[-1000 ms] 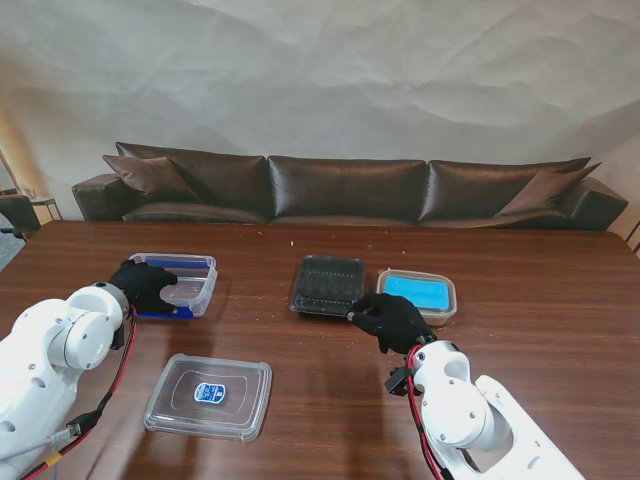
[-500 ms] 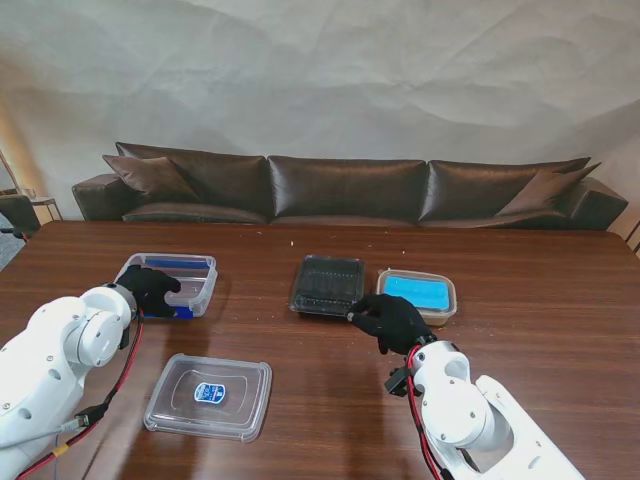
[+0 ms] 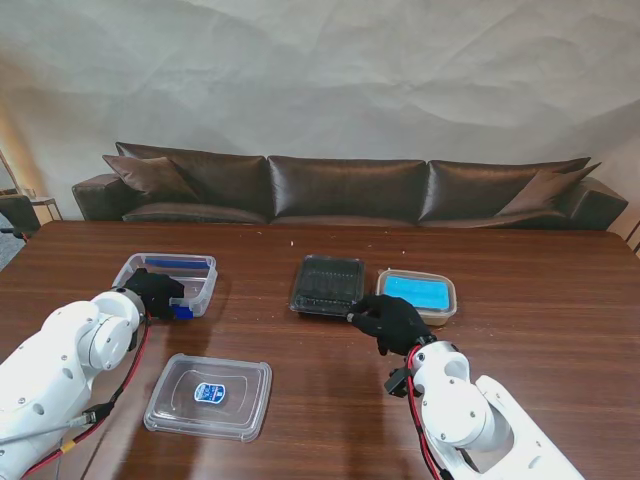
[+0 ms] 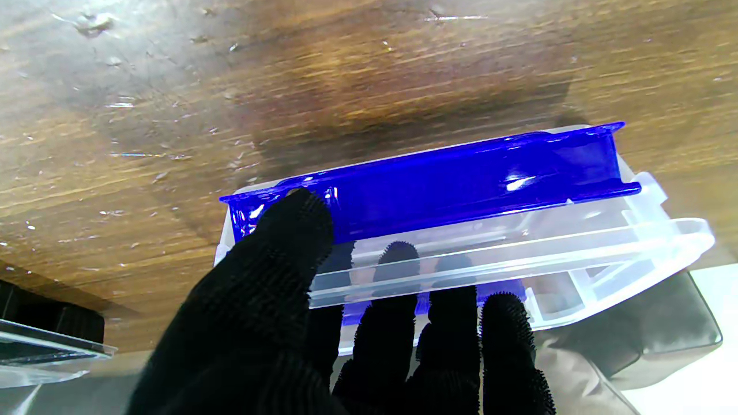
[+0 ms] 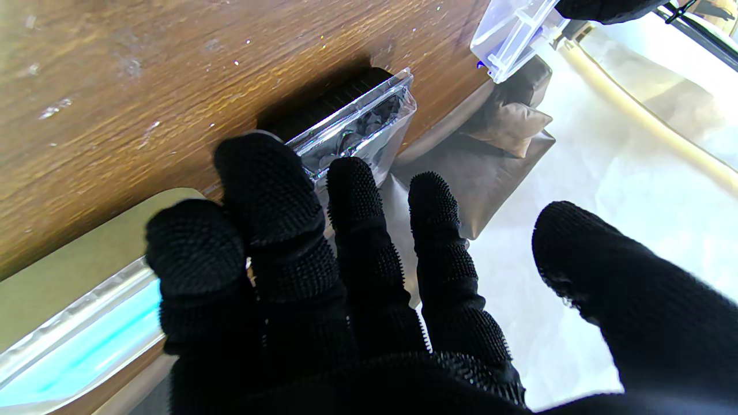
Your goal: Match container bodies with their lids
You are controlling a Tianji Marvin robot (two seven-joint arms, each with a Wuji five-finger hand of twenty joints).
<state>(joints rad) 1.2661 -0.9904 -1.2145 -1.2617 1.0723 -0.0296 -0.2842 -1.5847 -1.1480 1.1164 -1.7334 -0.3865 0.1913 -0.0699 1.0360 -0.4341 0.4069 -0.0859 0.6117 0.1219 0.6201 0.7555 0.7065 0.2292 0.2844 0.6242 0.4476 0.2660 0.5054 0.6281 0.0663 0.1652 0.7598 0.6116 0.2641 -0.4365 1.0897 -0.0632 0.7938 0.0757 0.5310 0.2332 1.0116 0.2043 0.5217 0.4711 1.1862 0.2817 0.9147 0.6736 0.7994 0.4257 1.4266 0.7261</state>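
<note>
A clear container body point(image 3: 178, 276) with blue clips sits at the left of the table. My left hand point(image 3: 153, 292) is closing on its near wall. In the left wrist view the thumb point(image 4: 288, 242) is at the blue clip point(image 4: 461, 184) and the fingers show through the clear wall point(image 4: 507, 259). Its clear flat lid point(image 3: 210, 397) with a blue label lies nearer to me. A black container point(image 3: 327, 285) under a clear lid sits mid-table, beside a blue-lidded container point(image 3: 418, 295). My right hand point(image 3: 390, 320) hovers at their near corners, fingers spread and holding nothing. The black container's corner point(image 5: 357, 121) lies just past its fingertips.
A dark leather sofa point(image 3: 350, 190) runs behind the table's far edge. Bare brown wood point(image 3: 520, 340) lies right of the blue-lidded container. My own white arms point(image 3: 60, 370) rise from both near corners.
My left hand has lowered and begun closing on the clear container, whose left end has shifted a little left. The right hand has stayed in place.
</note>
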